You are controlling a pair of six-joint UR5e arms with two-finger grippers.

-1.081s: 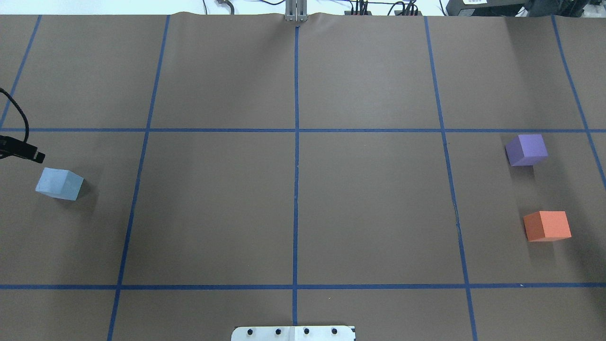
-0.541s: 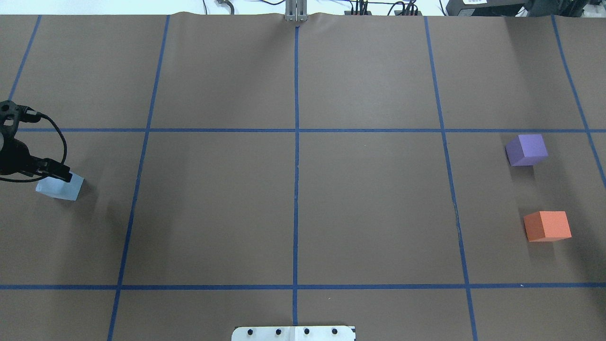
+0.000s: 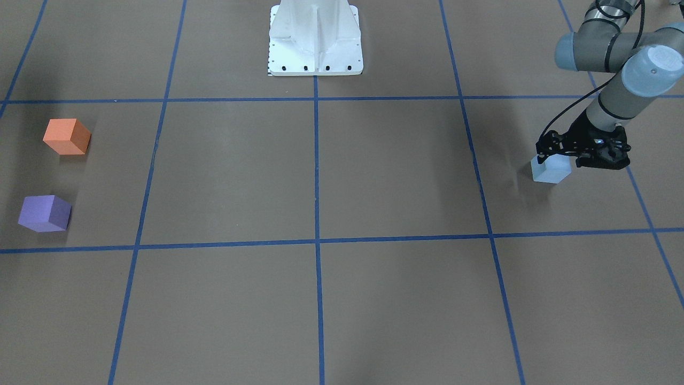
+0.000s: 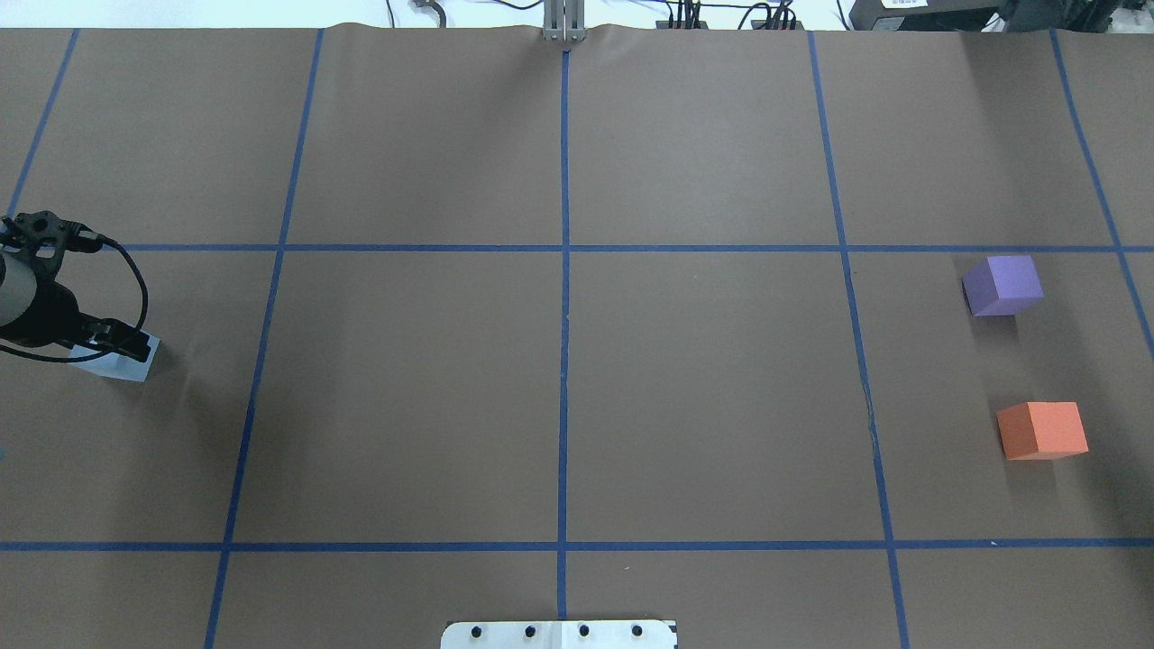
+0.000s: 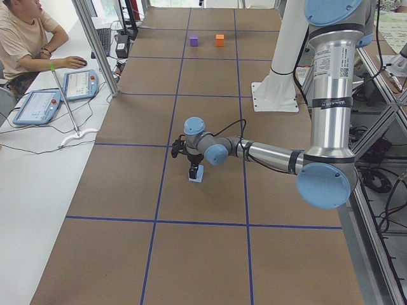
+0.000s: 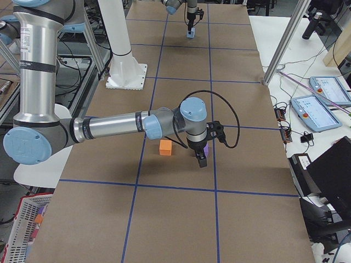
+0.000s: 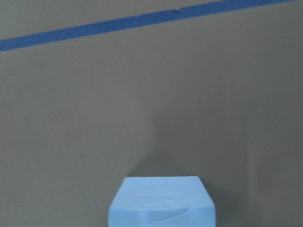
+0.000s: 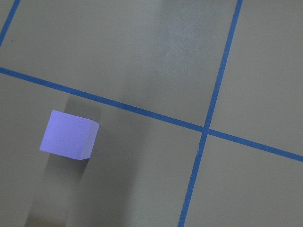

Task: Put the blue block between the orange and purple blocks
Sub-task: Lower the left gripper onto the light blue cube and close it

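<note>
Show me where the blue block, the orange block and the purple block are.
blue block (image 3: 549, 174): front-facing view, on a side face, below the gripper.
orange block (image 4: 1050, 425): overhead view, on its top face.
purple block (image 4: 1012, 278): overhead view, on its top face.

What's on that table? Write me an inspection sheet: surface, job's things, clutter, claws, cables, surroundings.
Surface: brown paper-covered table with a blue tape grid.
Job's things: blue block on the robot's left side; purple block and orange block on its right, apart, nothing between them.
Clutter: nothing seen.
Claws: left claw down at the blue block, open or shut unclear; right claw near the purple block, state cannot be told.
Cables: black cable loops off the left wrist.
Surroundings: operator seated at a side desk with pendants.
</note>
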